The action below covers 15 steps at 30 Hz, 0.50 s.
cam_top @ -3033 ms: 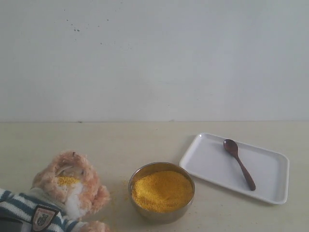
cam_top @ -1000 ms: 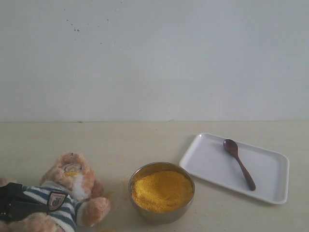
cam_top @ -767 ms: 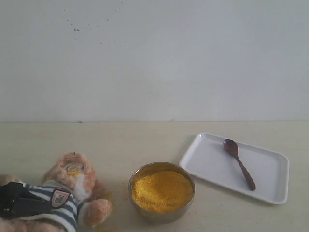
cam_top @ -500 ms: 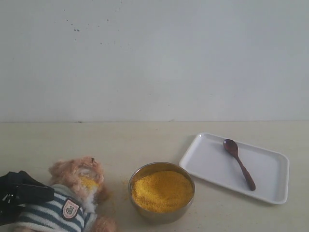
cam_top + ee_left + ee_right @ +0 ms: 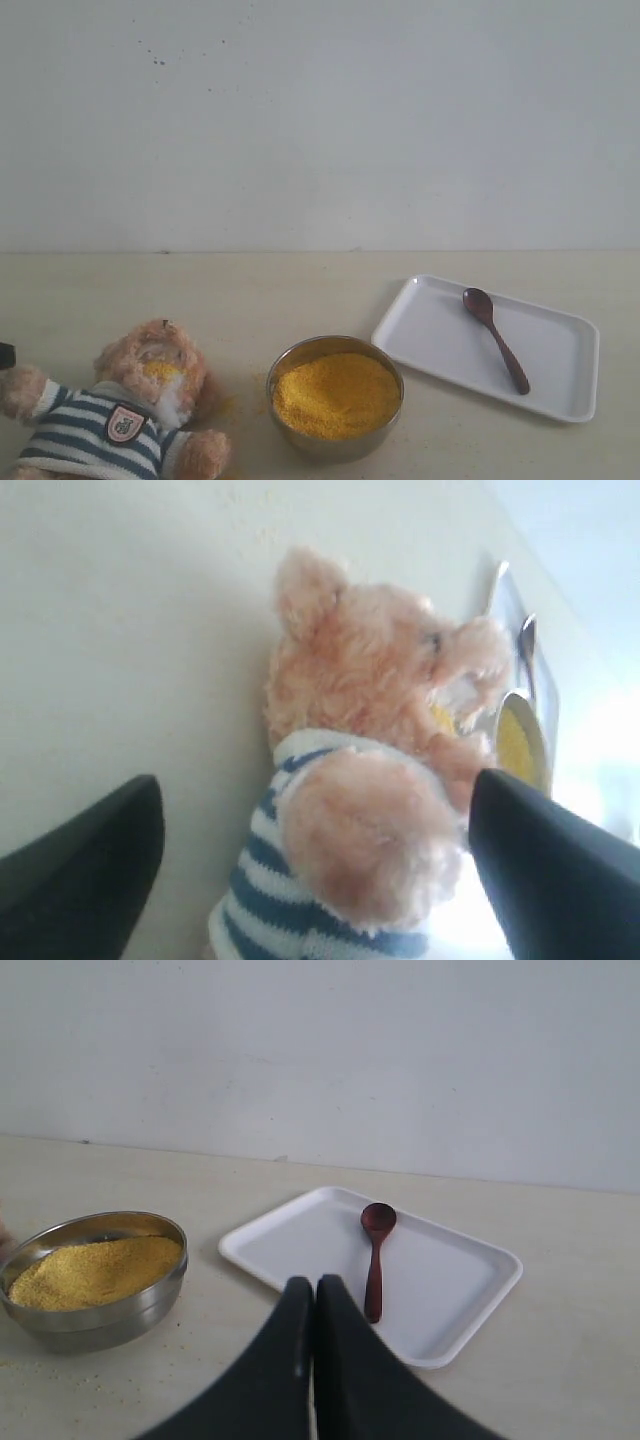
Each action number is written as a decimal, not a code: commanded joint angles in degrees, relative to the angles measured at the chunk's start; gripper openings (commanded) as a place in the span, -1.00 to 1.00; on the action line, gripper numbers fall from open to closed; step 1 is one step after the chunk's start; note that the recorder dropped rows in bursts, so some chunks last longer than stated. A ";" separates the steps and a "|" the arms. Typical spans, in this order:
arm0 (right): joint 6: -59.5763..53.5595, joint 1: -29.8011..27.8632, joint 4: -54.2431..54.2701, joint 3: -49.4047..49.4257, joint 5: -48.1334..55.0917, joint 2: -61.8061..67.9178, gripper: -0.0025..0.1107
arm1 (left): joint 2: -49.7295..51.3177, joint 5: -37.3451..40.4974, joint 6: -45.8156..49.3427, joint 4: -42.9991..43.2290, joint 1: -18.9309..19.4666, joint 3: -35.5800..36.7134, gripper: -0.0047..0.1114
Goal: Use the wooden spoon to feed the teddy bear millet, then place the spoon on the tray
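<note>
Teddy bear (image 5: 140, 400) at front left of the counter (image 5: 250, 290), head toward the wall, striped shirt and badge facing up, yellow grains on its muzzle. Millet (image 5: 335, 393) heaped in a metal bowl (image 5: 283, 368) just right of the bear, apart from it, with a few loose grains on the counter between. Wooden spoon (image 5: 495, 338) lies flat inside the tray (image 5: 560, 370), bowl end toward the wall; the tray sits right of the metal bowl, near it. Left tool (image 5: 315, 850) is spread wide, jaws either side of the bear's arm, not clamping it. Right tool (image 5: 314, 1330) is closed, jaws pressed together, holding nothing, in front of the tray.
</note>
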 commanded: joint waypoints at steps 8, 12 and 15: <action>0.08 -0.19 0.00 -0.01 -0.14 -0.32 -0.96 | -10.80 11.71 0.24 -13.52 5.72 1.46 -0.84; 0.08 -0.19 0.00 -0.01 -0.14 -0.32 -0.96 | -17.25 11.71 1.27 -16.12 5.72 4.67 -0.85; 0.08 -0.19 0.00 -0.01 -0.14 -0.32 -0.96 | -22.90 11.71 1.00 -15.39 5.72 6.74 -0.85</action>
